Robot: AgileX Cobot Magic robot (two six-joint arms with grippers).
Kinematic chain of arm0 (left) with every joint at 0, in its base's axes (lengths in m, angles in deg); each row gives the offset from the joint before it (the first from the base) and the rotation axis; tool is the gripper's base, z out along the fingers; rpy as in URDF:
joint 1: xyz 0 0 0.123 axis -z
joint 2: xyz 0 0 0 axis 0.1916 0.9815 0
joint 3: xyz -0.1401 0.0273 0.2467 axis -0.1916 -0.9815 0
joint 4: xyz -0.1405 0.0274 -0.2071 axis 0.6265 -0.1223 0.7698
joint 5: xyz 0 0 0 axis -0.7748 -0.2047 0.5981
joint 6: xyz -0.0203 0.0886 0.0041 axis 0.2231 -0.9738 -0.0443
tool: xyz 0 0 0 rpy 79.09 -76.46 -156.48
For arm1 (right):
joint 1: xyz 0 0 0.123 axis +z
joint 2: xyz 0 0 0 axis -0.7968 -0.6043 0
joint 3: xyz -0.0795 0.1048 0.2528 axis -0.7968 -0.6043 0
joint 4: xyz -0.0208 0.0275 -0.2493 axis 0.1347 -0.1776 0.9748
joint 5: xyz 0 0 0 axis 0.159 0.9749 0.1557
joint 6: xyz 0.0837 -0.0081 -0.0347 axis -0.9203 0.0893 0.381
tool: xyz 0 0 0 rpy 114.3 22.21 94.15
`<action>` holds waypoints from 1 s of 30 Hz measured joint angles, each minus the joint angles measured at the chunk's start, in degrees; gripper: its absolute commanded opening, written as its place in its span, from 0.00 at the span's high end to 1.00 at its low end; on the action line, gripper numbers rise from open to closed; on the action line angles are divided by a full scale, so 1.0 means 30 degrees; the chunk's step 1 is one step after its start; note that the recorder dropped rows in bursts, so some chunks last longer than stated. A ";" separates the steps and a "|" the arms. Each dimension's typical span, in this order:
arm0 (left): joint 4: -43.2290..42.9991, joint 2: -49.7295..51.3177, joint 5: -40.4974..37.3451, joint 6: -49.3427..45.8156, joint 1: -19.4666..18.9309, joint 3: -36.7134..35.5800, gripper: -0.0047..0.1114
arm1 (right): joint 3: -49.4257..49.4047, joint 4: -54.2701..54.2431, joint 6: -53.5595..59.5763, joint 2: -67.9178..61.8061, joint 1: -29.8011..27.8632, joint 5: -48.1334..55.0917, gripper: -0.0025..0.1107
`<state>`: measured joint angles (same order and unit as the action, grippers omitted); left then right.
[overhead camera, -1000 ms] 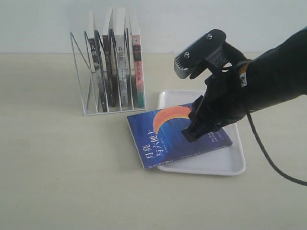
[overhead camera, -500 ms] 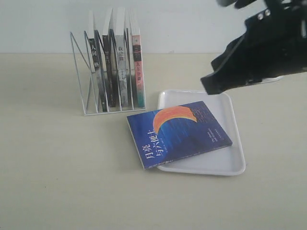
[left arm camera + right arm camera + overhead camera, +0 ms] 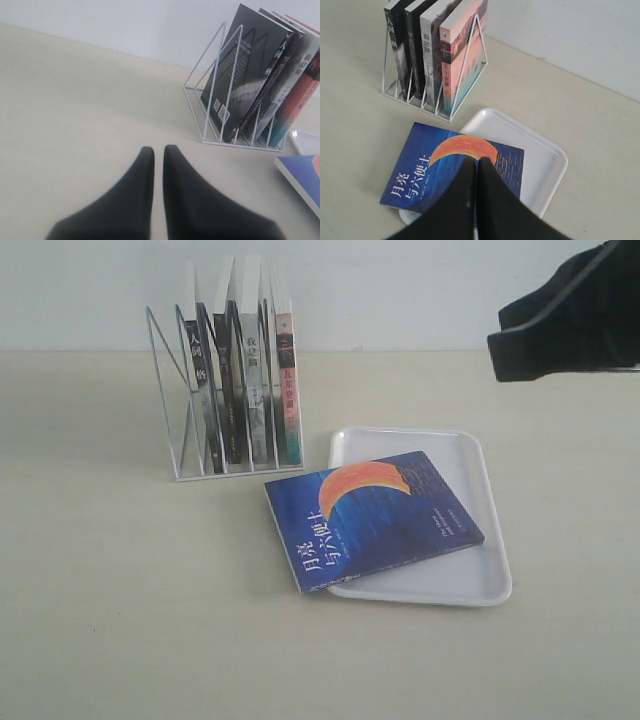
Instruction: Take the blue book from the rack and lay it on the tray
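Plainly the laying-down step is the one in hand, and it looks all but finished. The blue book lies flat and cover up on the tray, turned at an angle, with its title-side corner hanging over the tray's rim above the table. It is out of the rack, where the other books stand upright.

The right hand hangs above the book with its two fingers pressed together and nothing between them; from outside, the right arm sits high and well clear of the tray. The left hand hovers low over bare table beside the rack, fingers nearly touching, empty.

Judging by this, little is needed next: parking the arm, or perhaps nudging the overhanging corner inward so the book rests squarely inside the rim.
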<state>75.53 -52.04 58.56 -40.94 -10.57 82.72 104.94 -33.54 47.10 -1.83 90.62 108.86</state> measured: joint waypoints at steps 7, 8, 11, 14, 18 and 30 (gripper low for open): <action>0.0000 0.0000 0.0000 0.0000 0.0000 0.0000 0.91 | 0.0000 0.0269 0.0000 0.0121 0.0000 0.0000 0.98; 0.0000 0.0000 0.0000 0.0000 0.0000 0.0000 0.91 | 0.0000 0.0455 0.0000 0.0267 0.0000 0.0000 0.98; 0.0000 0.0000 0.0000 0.0000 0.0000 0.0000 0.91 | -0.0036 0.1727 0.0000 0.1339 0.0000 0.0038 0.98; 0.0000 0.0000 0.0000 0.0000 0.0000 0.0000 0.91 | -0.0290 0.2097 0.0000 0.3225 -0.0900 -0.0242 0.98; 0.0000 0.0000 0.0000 0.0000 0.0000 0.0000 0.91 | -0.4476 0.2213 0.0000 0.7471 -0.4781 -0.5300 0.98; 0.0000 0.0000 0.0000 0.0000 0.0000 0.0000 0.91 | -1.6652 0.1281 -0.0897 1.5977 -0.9187 -1.0093 0.98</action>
<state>75.53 -52.04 58.56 -40.94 -10.57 82.72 54.98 -29.70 44.41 46.10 63.06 78.58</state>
